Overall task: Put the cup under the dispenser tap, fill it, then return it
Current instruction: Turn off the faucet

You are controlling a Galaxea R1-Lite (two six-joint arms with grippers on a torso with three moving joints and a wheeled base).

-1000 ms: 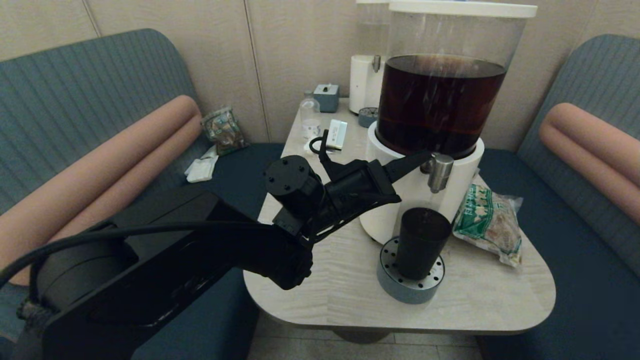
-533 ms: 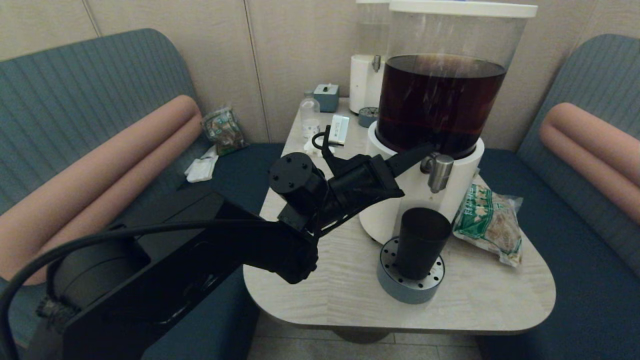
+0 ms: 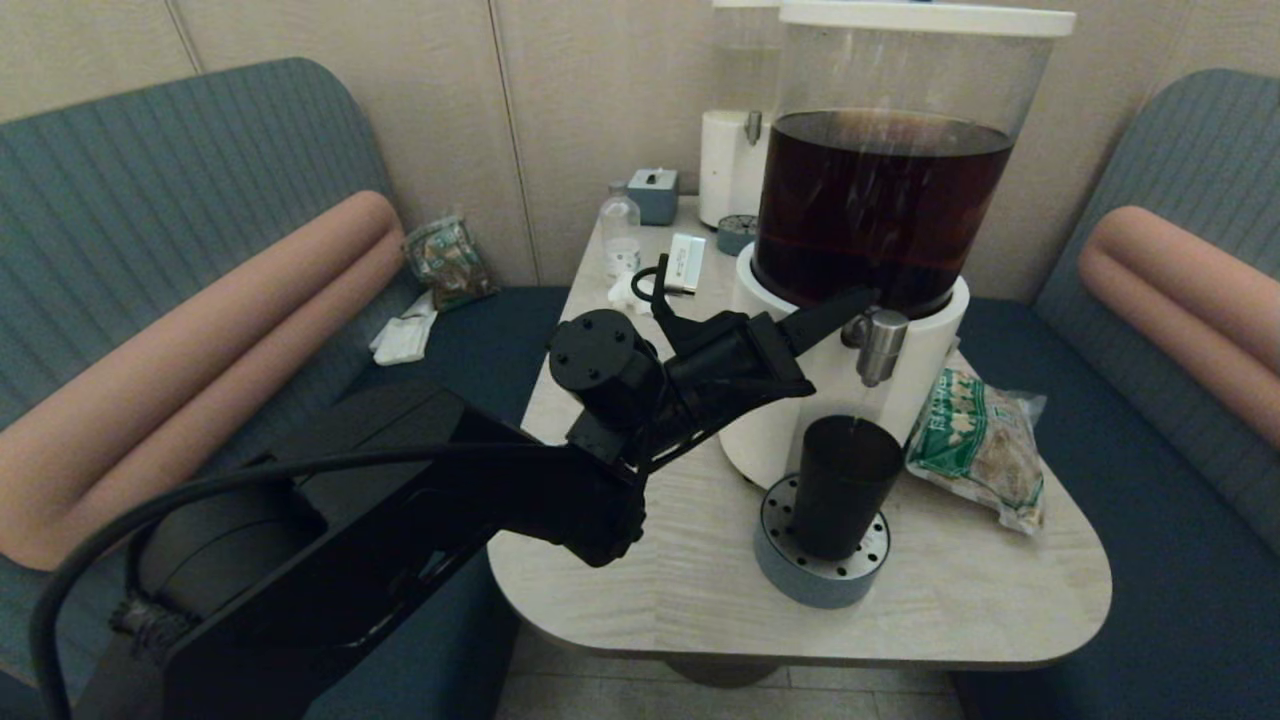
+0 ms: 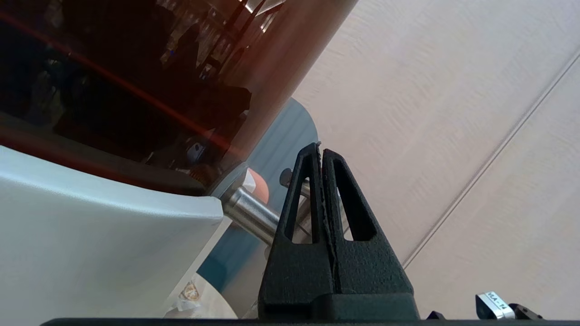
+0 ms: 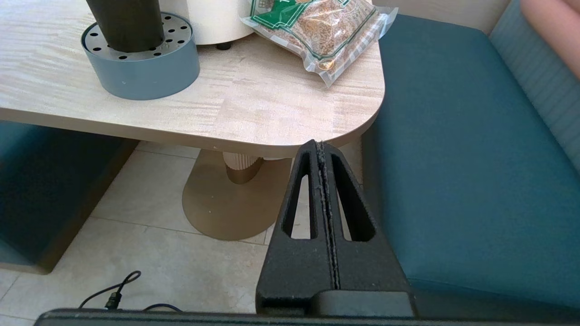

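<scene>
filling step, i judge. cup [image 3: 846, 486] sits on grey drip tray [image 3: 820, 570] under dispenser tap [image 3: 880, 345]. my left gripper [image 3: 850, 304], jaws pressed together, at tap. next: release, regrasp cup. right gripper [image 5: 321, 149] closed, parked low.

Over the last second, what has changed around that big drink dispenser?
The left tool, fingers shut, edged up against the dispenser tap, and a thin stream now falls into the cup. The cup stayed on the grey drip tray. The right tool hangs shut below the table's edge.
</scene>
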